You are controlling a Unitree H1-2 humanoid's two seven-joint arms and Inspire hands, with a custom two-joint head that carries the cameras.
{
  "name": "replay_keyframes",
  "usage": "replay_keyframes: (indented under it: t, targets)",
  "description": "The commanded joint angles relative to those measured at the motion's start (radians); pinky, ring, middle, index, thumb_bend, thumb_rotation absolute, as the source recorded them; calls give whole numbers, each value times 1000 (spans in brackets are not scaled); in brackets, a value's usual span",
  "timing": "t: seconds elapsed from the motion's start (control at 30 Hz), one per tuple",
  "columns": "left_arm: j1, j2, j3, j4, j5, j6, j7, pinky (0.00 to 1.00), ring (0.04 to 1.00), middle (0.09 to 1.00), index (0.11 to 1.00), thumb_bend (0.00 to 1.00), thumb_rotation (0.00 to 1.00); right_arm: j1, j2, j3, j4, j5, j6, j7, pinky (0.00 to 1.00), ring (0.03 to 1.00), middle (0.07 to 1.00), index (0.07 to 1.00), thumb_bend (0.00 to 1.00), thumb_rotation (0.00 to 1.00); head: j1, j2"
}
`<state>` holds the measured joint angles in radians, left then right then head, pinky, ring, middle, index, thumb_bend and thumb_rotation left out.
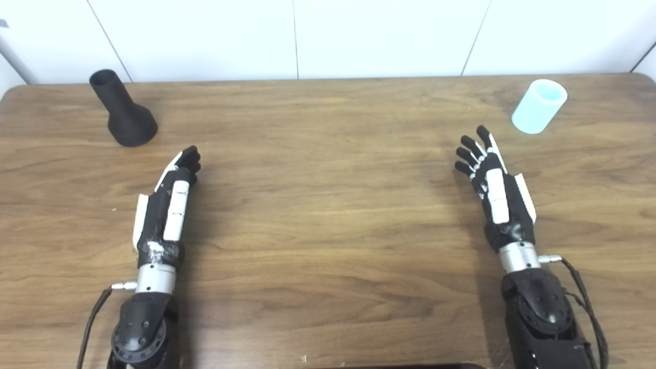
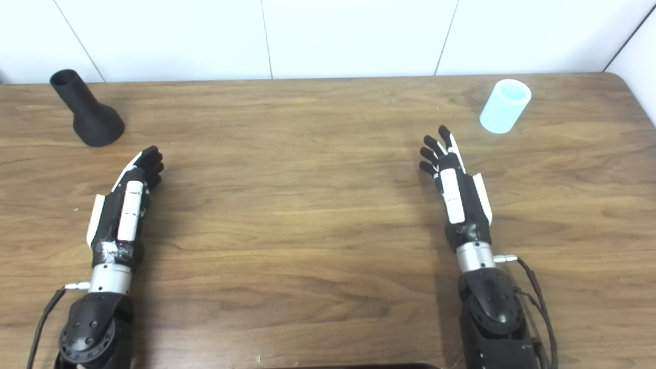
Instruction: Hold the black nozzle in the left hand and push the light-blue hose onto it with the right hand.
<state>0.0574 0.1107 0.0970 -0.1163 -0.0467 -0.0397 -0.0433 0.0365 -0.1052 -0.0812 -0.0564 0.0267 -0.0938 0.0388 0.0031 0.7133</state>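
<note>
**Nozzle and hose both untouched, far corners**

At the far left of the wooden table (image 1: 328, 215) stands the black nozzle (image 1: 123, 110), wide flared base down, narrow open neck tilted up and to the left. Far right, well apart from it, the light-blue hose (image 1: 539, 106) is a short, thick-walled tube, leaning with its open end up.

Neither is held. The left hand (image 1: 171, 197) hovers near the nozzle, empty, fingers extended and lying close together. The right hand (image 1: 492, 177) is empty too, fingers spread, just short of the hose.

Both pieces look light. The nozzle seems rigid and matte, so it should grip well around the flared base, leaving the neck free. The hose looks smoother and perhaps slightly yielding; wrapping its middle should leave the open end clear without crushing it.
</note>
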Motion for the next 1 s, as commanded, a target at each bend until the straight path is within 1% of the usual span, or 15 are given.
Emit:
replay_keyframes:
  t: [0.0,0.1,0.23,0.4,0.53,0.67,0.8,0.87,0.9,0.93,0.97]
  targets:
    - [14,5,-3,26,4,-9,-1,937,916,914,909,457,816,33,6,2,53,1,-19,-4,857,899,916,985,524,1000,0,1]
    - [14,7,-3,26,4,-10,-2,947,920,921,929,468,839,32,6,3,52,3,-17,-2,866,900,921,990,513,1000,-1,1]
    - [13,8,-1,33,-2,-12,-4,957,929,929,947,445,829,33,5,4,53,2,-20,-2,864,900,924,991,506,1000,0,0]
    - [14,9,1,39,-5,-17,-5,957,931,932,950,468,817,33,2,7,51,-9,-15,-3,866,903,921,993,513,1000,-2,1]
    - [14,7,1,38,-12,-18,-7,968,935,935,952,486,801,33,6,3,51,6,-16,0,871,902,922,989,510,1000,0,0]
    - [16,7,-2,36,-1,-18,-4,950,926,929,947,492,814,35,2,4,51,-3,-16,-2,862,899,918,988,519,1000,8,-6]
    - [19,1,-7,30,10,-15,2,943,920,923,938,468,817,36,4,-2,62,16,-21,3,868,905,921,985,518,1000,46,-31]
    - [24,-8,-12,22,19,-10,9,927,912,914,931,452,832,36,0,-7,79,22,-40,6,879,905,926,984,502,1000,96,-63]
    - [27,-13,-16,23,20,-13,10,924,912,914,931,438,844,36,-3,-9,88,27,-49,9,881,905,928,984,496,1000,107,-70]
    - [28,-20,-16,29,16,-17,12,926,916,918,933,417,858,35,-7,-13,99,32,-60,12,886,909,931,985,487,1000,130,-86]
    - [30,-27,-18,34,15,-22,14,929,918,916,926,414,842,35,-10,-16,109,40,-69,15,878,910,930,982,477,1000,154,-106]
